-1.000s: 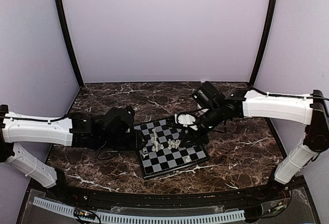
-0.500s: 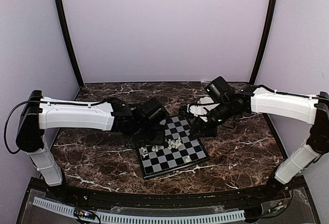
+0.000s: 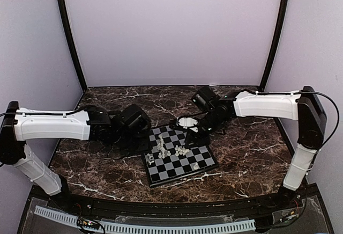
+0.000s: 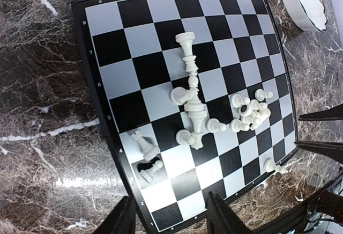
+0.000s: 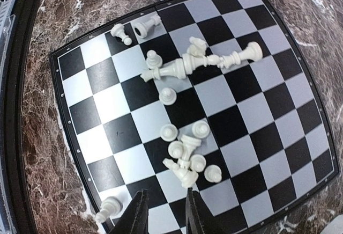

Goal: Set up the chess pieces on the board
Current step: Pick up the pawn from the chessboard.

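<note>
The board [image 3: 167, 173] lies at the table's middle, also in the left wrist view [image 4: 134, 14] and the right wrist view [image 5: 268, 110]. The cream-white chess pieces [image 3: 172, 149] lie mostly toppled in two heaps near its centre: tall ones in a line [image 4: 192, 97] [image 5: 198, 62], pawns in a cluster [image 4: 250, 111] [image 5: 185, 156]. A rook [image 4: 143, 144] and a pawn [image 4: 151, 170] lie near one edge. My left gripper [image 4: 171, 220] [image 3: 141, 141] is open and empty over that edge. My right gripper [image 5: 165, 215] [image 3: 194, 137] is open and empty just beside the pawn cluster.
A white scalloped part is fixed to the right arm, above the dark marble tabletop [image 3: 241, 148]. A lone pawn [image 5: 109, 207] stands at the board's edge near the right fingers.
My left arm reached out over the board's far side, then drew back to its left edge. My right gripper and the white part on its arm shifted right, then back left to the board's far corner.
</note>
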You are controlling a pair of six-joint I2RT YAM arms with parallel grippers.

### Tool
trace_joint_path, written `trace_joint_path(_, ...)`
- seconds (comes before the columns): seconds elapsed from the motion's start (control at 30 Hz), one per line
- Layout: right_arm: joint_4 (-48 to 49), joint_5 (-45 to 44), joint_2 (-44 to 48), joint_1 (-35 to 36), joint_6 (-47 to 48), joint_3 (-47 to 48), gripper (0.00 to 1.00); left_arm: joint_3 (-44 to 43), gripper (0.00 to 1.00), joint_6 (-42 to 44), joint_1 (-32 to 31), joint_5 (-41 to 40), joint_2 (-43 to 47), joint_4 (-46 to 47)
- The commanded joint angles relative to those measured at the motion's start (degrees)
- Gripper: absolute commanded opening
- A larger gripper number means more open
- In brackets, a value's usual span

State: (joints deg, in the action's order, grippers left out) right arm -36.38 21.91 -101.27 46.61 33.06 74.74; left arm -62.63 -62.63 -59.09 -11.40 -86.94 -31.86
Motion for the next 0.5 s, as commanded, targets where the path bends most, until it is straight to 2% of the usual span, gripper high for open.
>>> trace_joint_path(0.0, -1.3, -0.6, -4.2, 3.1, 1.0, 4.2, 0.26, 3.6, 0.47, -4.6, 0.2, -1.6, 5.2, 0.6)
trace_joint_path(0.47, -0.7, -3.2, -10.2, 4.8, -1.4, 7.2, 0.24, 6.0, 0.48, -4.8, 0.2, -2.1, 7.3, 1.1)
